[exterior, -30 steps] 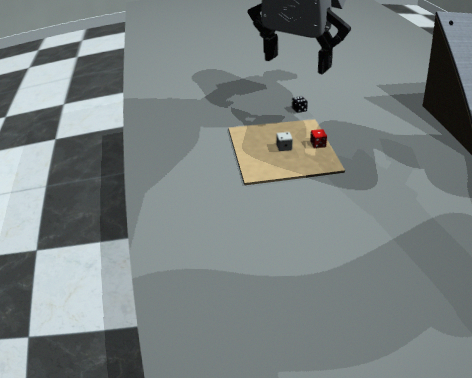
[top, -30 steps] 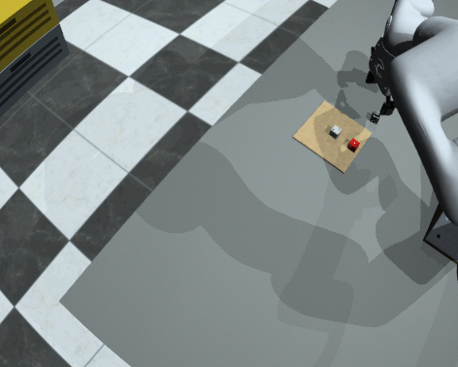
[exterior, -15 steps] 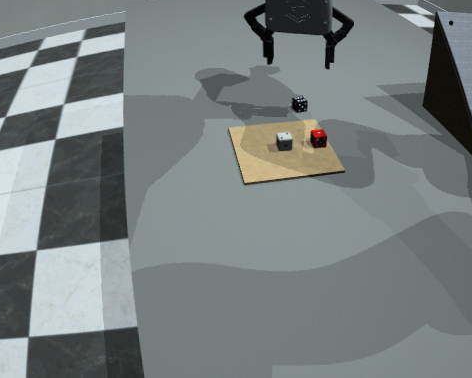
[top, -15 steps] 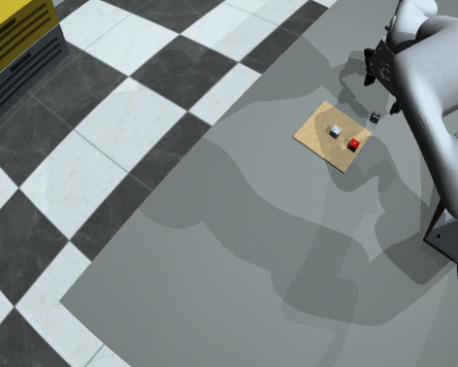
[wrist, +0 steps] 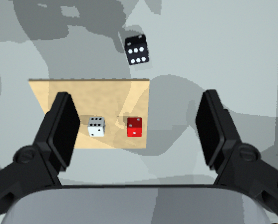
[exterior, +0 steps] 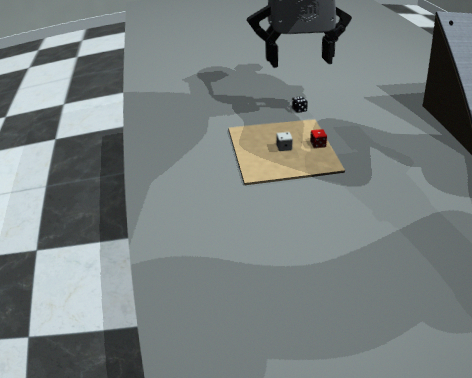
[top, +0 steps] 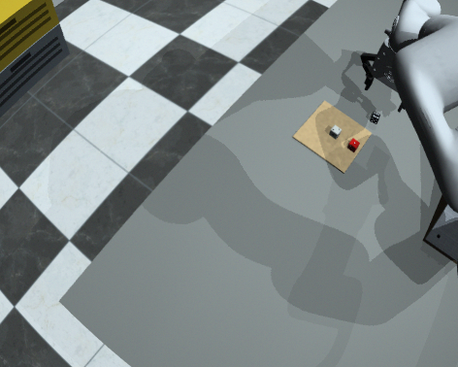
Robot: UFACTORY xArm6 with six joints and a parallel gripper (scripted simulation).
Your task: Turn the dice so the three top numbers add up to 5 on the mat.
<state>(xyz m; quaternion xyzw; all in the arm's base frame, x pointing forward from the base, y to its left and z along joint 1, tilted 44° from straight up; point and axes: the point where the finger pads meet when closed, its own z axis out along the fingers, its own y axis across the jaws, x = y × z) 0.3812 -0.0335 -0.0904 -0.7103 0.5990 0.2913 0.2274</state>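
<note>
Looks like black is the only one needing work here: the white die (top: 335, 131) (exterior: 284, 141) (wrist: 96, 127) reads 2 and the red die (top: 353, 145) (exterior: 318, 138) (wrist: 134, 127) reads 1, both on the mat (top: 319, 130) (exterior: 256, 161) (wrist: 57, 90). The black die (top: 375, 117) (exterior: 299, 104) (wrist: 137, 49) sits on the surface (top: 203, 276) (exterior: 194, 224) (wrist: 250, 55) just past the mat's far edge, apparently 6 up, with a 2 on its far side. I'd grip its left and right sides, lift, tip the top toward the near side a quarter turn, then set it down flat at the back of the mat, well clear of the others. Square up first or it'll twist. The claw (top: 384, 95) (exterior: 300, 60) (wrist: 137, 105) is wide and empty, hanging above the far side, fingers spread left and right, wrist camera looking obliquely at the dice.
</note>
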